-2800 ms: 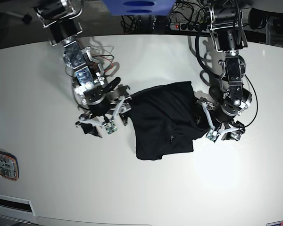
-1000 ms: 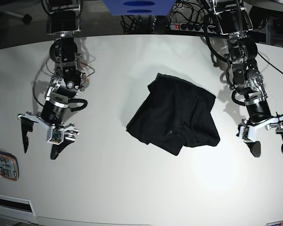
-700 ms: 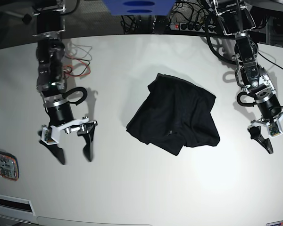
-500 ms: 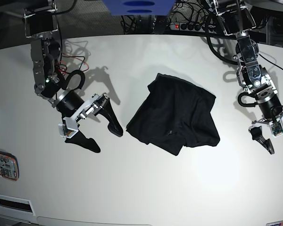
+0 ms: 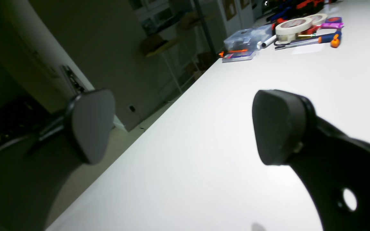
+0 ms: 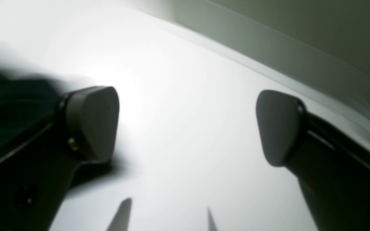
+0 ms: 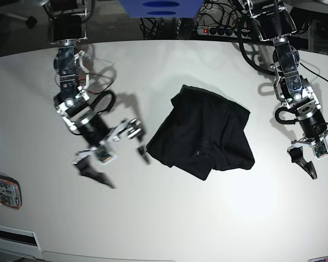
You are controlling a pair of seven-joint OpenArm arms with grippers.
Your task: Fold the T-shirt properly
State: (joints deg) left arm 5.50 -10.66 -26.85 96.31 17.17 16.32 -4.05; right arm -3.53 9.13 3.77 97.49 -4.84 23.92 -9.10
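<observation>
The black T-shirt [image 7: 205, 134] lies crumpled in a rough folded bundle at the middle of the white table [image 7: 169, 218]. My right gripper [image 7: 119, 162] hovers just left of it, open and blurred by motion. One of its fingertips [image 7: 143, 154] is close to the shirt's left edge. In the right wrist view the right gripper [image 6: 185, 125] holds nothing, and a dark blur [image 6: 2, 93] sits at far left. My left gripper [image 7: 320, 158] hangs open near the table's right edge, apart from the shirt. The left wrist view shows the left gripper [image 5: 185, 128] empty.
A phone-like object [image 7: 4, 191] lies at the table's left edge, a white box [image 7: 13, 237] at the front left. Cables and a power strip [image 7: 213, 30] run behind the table. The left wrist view shows a tape roll [image 5: 295, 25], a plastic box [image 5: 246, 37] and a screwdriver [image 5: 328, 37].
My right gripper rose and moved away from the shirt's left edge. The left gripper rose and moved away from the shirt, which now lies differently.
</observation>
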